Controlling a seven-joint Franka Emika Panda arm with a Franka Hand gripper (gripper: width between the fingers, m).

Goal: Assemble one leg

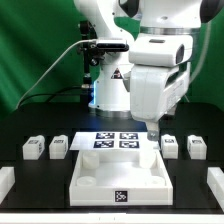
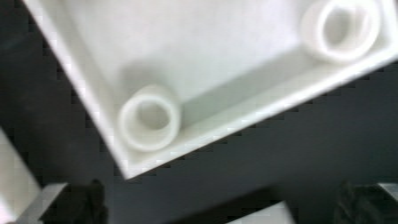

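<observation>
The arm is hanging with the gripper (image 1: 153, 128) low over the far right corner of the white panel (image 1: 100, 168), and the step in hand looks like the approach to a first pick, since no leg is seated on the panel yet. In the wrist view the gripper (image 2: 222, 205) is showing its two dark fingers (image 2: 75, 200) standing wide apart with nothing between them, so it is open and carrying nothing. Under it the panel (image 2: 214, 60) is presenting one corner with two round sockets (image 2: 148, 117), both empty. The leg (image 1: 168, 146) closest to the gripper is lying on the black table (image 1: 40, 185) just right of the panel's far right corner, beside a second one (image 1: 195, 147) farther right; two more legs (image 1: 45, 148) are sitting well apart on the left side. The marker board (image 1: 115, 140) is lying just beyond the panel's far edge. By my reading, the next move is calling for a short shift to the right, centring the open fingers over the nearest leg, descending around it and closing, while keeping clear of the neighbouring leg.
</observation>
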